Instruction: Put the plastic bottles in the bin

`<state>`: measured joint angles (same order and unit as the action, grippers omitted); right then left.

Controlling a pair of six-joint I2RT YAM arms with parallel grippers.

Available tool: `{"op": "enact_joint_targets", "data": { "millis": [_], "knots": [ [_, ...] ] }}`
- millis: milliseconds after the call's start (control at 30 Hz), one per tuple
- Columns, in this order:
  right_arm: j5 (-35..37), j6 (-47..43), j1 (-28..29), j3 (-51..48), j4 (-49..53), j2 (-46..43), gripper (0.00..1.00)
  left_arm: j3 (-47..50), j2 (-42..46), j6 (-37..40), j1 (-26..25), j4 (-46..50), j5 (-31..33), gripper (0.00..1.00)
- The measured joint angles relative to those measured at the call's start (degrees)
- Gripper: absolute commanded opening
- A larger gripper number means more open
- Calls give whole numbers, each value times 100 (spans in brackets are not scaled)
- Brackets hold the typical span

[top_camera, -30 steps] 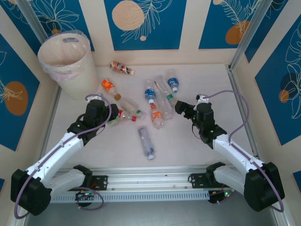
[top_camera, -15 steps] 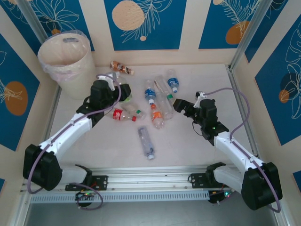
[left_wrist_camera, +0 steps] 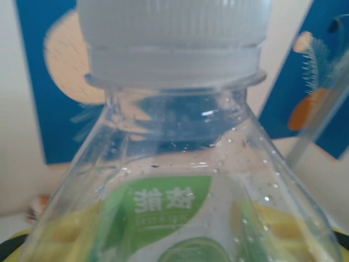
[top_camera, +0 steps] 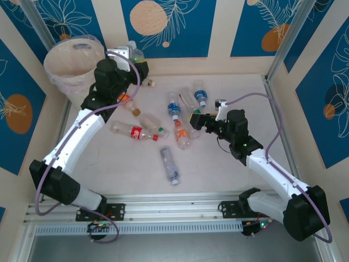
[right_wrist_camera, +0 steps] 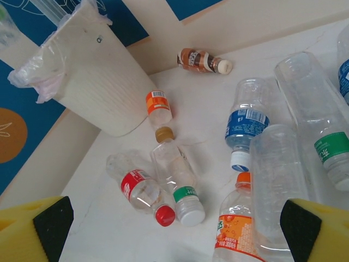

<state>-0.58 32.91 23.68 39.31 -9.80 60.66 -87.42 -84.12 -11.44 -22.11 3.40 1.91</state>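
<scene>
From above, the left gripper (top_camera: pixel 124 54) is up high at the 11 o'clock end of the worktop (top_camera: pixel 109 169). Its jaws are closed on a green-label bottle (top_camera: pixel 134 53). That bottle is just beside the bin (top_camera: pixel 73 68), on the bin's 3 o'clock side and not over its mouth. The bin stands in the 10 o'clock corner.

The left wrist view shows the same bottle very close. You can see its ribbed white cap (left_wrist_camera: pixel 174 22), tiny drops inside the clear plastic, and a green and white label.

The right gripper (top_camera: pixel 195 118) is well above the table at 3 o'clock and points toward 9 o'clock, at the loose bottles. From above I cannot tell how wide it is. The right wrist view shows its jaws wide open and holding nothing, with one yellow pad (right_wrist_camera: pixel 27 229) in each bottom corner.

Past the pads lie:
- a red-label bottle (right_wrist_camera: pixel 140 191)
- a blue-label bottle (right_wrist_camera: pixel 245 128)
- an orange-label bottle (right_wrist_camera: pixel 158 106), just beside the bin
- a brown bottle (right_wrist_camera: pixel 202 60), near the back wall

From above, a lone bottle (top_camera: pixel 169 164) lies at 6 o'clock, apart from the rest.
</scene>
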Motion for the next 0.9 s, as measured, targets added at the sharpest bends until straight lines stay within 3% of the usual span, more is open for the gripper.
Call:
{"op": "enact_joint_targets", "data": {
  "millis": [167,433,600,900],
  "knots": [
    [114,-20,0,0,42,66,100,-848,-380,820,243,328,640,0],
    [188,-90,7,55,155,201,99,-2712,-1353,1768,1095,695,1589,0],
    [225,-153,66,232,271,258,100,-3126,-1722,1910,1631,1071,1998,0],
    [363,-155,109,498,369,557,100,-3338,-2337,1493,2601,1858,2031,2]
  ]
}}
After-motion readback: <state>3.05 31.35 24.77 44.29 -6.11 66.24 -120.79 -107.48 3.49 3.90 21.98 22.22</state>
